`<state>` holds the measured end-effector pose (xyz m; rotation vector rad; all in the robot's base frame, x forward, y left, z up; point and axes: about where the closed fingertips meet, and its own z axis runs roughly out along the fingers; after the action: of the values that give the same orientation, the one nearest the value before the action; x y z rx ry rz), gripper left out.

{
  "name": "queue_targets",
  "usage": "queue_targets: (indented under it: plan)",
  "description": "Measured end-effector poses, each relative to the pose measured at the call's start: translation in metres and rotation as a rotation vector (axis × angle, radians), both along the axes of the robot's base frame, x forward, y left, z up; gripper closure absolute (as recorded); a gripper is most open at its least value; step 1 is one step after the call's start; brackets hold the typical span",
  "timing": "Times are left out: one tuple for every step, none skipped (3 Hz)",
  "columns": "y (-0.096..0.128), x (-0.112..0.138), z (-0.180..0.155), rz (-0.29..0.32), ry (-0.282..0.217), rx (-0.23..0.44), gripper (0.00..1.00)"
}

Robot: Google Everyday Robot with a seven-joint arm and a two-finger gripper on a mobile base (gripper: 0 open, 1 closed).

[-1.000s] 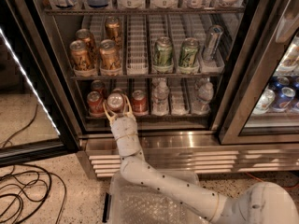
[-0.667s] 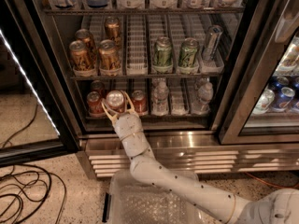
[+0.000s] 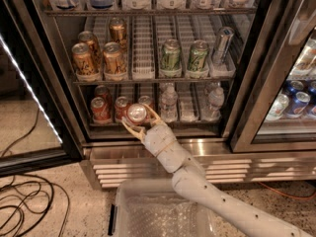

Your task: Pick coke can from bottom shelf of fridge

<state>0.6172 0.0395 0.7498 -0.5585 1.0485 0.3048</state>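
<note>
We judge the coke can (image 3: 137, 113) to be light and stiff, but thin-walled enough to dent, and probably slick with chill from the fridge (image 3: 247, 167). The best hold is therefore across the round body at mid-height with modest squeeze, never on the rim or pull tab. The tool (image 3: 136, 116) sits at the front edge of the fridge's bottom shelf, left of its middle, and has its two fingers (image 3: 129, 128) clasped on either side of the can. The can is tipped so its silver top faces us. Behind it on the bottom shelf we count four more red cans (image 3: 100, 110) toward the left corner and two clear bottles (image 3: 169, 102) toward the right. On the rack above are four gold-brown cans (image 3: 113, 58) and two green cans (image 3: 171, 56).
</note>
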Motion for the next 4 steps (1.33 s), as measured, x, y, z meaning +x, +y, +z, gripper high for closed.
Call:
queue_targets:
  plan:
    - [0.020,-0.045,0.011,0.129,-0.004,-0.119,1.00]
    - [0.111,-0.126,0.005,0.370,0.002,-0.300,1.00]
    - [0.177,-0.203,-0.053,0.578,0.061,-0.550,1.00]
    - [0.186,-0.217,-0.059,0.608,0.038,-0.616,1.00]
